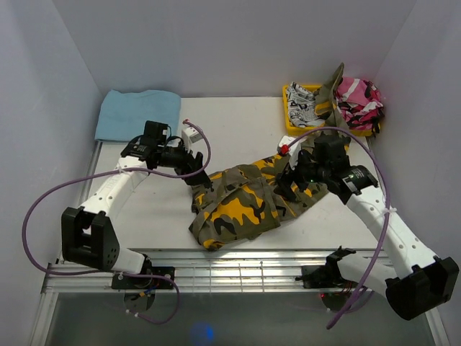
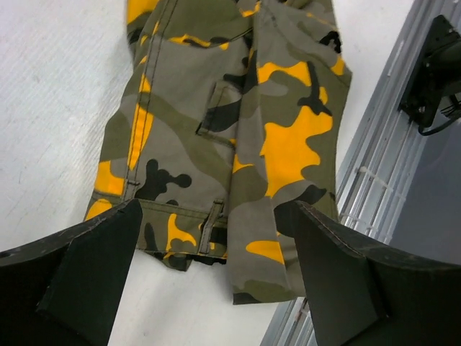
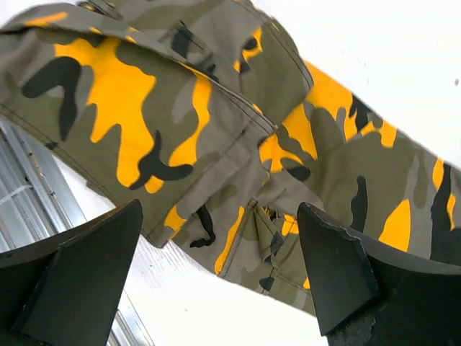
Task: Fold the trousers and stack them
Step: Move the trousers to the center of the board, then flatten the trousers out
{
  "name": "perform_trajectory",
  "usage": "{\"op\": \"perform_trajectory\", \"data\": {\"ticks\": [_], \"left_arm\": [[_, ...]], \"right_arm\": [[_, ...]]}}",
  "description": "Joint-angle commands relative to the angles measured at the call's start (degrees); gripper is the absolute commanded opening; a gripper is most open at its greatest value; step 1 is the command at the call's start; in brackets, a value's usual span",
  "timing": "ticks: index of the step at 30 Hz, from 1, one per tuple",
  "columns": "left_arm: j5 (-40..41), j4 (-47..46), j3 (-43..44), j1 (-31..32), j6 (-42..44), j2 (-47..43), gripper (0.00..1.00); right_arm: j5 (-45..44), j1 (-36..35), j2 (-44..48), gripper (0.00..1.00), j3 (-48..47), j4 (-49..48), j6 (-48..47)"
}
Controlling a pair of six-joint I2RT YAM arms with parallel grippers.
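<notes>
Mid-fold on olive, orange-yellow and black camouflage woven trousers (image 1: 241, 203) near the desk's (image 1: 238, 130) front edge, left gripper (image 2: 216, 209) and right gripper (image 3: 220, 209) spread and empty; next, probably gripping an edge.

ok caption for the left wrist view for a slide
Open left jaws hover above the waistband of the camouflage trousers on the white table.
</notes>
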State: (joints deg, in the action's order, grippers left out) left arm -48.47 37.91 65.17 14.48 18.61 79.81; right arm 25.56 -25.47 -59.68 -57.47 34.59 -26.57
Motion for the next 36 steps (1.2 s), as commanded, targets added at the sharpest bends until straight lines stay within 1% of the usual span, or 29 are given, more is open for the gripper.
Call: {"op": "perform_trajectory", "data": {"ticks": [1, 4, 7, 8, 9, 11, 12, 13, 14, 15, 16, 17, 18, 19, 20, 21, 22, 23, 24, 25, 26, 28, 30, 32, 33, 34, 35, 36], "left_arm": [[4.78, 0.58, 1.62, -0.5, 0.12, 4.02, 0.96], [5.3, 2.6, 2.16, -1.03, 0.02, 5.7, 0.96], [7.77, 1.55, 1.98, -1.3, -0.51, 6.85, 0.96], [8.3, 1.64, 2.42, -1.3, -0.33, 8.68, 0.96], [9.17, 1.99, 2.77, -1.3, -0.16, 10.09, 0.97], [13.73, 3.56, 3.82, -1.73, 0.37, 14.03, 0.96], [13.75, 3.4, 3.57, -1.91, 0.11, 14.75, 0.96], [16.01, 2.79, 3.13, -1.91, -0.5, 15.19, 0.96], [16.64, 2.43, 2.95, -2.09, -1.03, 15.72, 0.96], [16.39, 2.6, 2.95, -2.35, -1.29, 16.68, 0.96], [16.91, 2.69, 2.95, -2.35, -2.43, 17.04, 0.96], [17.26, 3.3, 2.95, -2.35, -3.4, 17.39, 0.96], [18.05, 3.66, 3.04, -2.35, -4.62, 17.74, 0.96], [19.28, 4.01, 2.95, -2.35, -6.9, 18.18, 0.94], [22.07, 4.71, 2.69, -2.35, -8.14, 18.19, 0.94], [22.01, 5.41, 2.51, -2.87, -9.2, 18.1, 0.94], [20.53, 6.2, 1.73, -3.4, -10.34, 17.4, 0.93], [14.69, 7.69, 1.2, -3.93, -10.78, 16.87, 0.92], [11.24, 7.88, 0.41, -4.54, -11.31, 16.17, 0.91], [8.77, 7.71, -1.34, -4.55, -12.1, 14.69, 0.91], [4.3, 6.31, -2.14, -4.55, -13.93, 13.98, 0.9], [1.46, 4.37, -3.55, -4.46, -16.23, 13.36, 0.89], [1.01, 2.26, -4.34, -4.55, -20.0, 14.66, 0.85], [0.74, 0.95, -4.61, -4.46, -21.07, 16.94, 0.82], [0.13, 0.07, -4.96, -4.55, -22.55, 17.3, 0.79], [-0.57, -0.9, -5.14, -4.46, -23.26, 17.66, 0.76], [-1.36, -2.74, -5.31, -4.55, -23.97, 17.92, 0.73], [-2.58, -3.8, -5.31, -4.55, -25.63, 18.45, 0.66]], "right_arm": [[-0.87, 1.74, -4.91, 0.93, 0.7, 1.45, 0.54], [1.15, 1.74, -10.44, 0.94, 0.26, -0.12, 3.45], [1.77, 1.66, -14.48, 0.95, 1.31, -4.78, 5.38], [1.6, 1.66, -15.72, 0.95, 1.66, -7.75, 5.56], [1.6, 1.66, -18.43, 0.94, 1.4, -8.39, 5.56], [2.82, 1.57, -21.6, 0.93, 0.18, -8.75, 4.69], [2.83, 1.57, -22.23, 0.91, 0.17, -9.36, 4.68], [3.44, 1.31, -22.76, 0.9, 0.26, -9.97, 4.33], [3.96, 0.96, -23.28, 0.9, 0.34, -10.59, 4.07], [5.1, 0.69, -24.25, 0.92, 0.08, -10.51, 3.46], [8.24, 0.34, -24.6, 1.0, -0.09, -10.16, 3.02], [9.76, 0.08, -24.87, 0.92, -0.27, -9.37, 1.88], [10.9, -0.19, -24.87, 0.86, -0.45, -7.97, 1.52], [12.83, -0.62, -24.61, 0.71, -0.19, -7.44, 1.0], [13.8, -0.89, -24.17, 0.6, -0.01, -6.91, -0.66], [14.68, -1.07, -22.95, 0.51, 0.17, -5.6, -1.46], [16.35, -1.5, -22.41, 0.32, 0.17, -4.98, -2.25], [17.06, -1.77, -21.71, 0.21, -0.01, -3.93, -3.04], [17.59, -2.55, -20.49, 0.1, -0.27, -2.17, -4.18], [18.03, -3.08, -19.69, 0.08, -0.45, -1.46, -4.37], [18.12, -3.53, -18.81, 0.08, -0.27, -0.93, -5.07], [17.16, -5.36, -16.09, 0.08, -0.1, 0.91, -6.82], [16.37, -6.42, -13.29, 0.08, -0.27, 2.23, -8.14], [14.17, -6.52, -11.43, 0.09, -0.71, 2.85, -7.89], [12.95, -6.52, -9.77, 0.17, -1.41, 2.77, -7.89], [9.02, -6.6, -9.14, 0.41, -1.59, 1.98, -6.93], [6.54, -6.61, -8.7, 0.51, -1.42, -0.98, -6.14], [2.6, -6.61, -8.87, 0.59, -1.07, -2.06, -6.22]]}}
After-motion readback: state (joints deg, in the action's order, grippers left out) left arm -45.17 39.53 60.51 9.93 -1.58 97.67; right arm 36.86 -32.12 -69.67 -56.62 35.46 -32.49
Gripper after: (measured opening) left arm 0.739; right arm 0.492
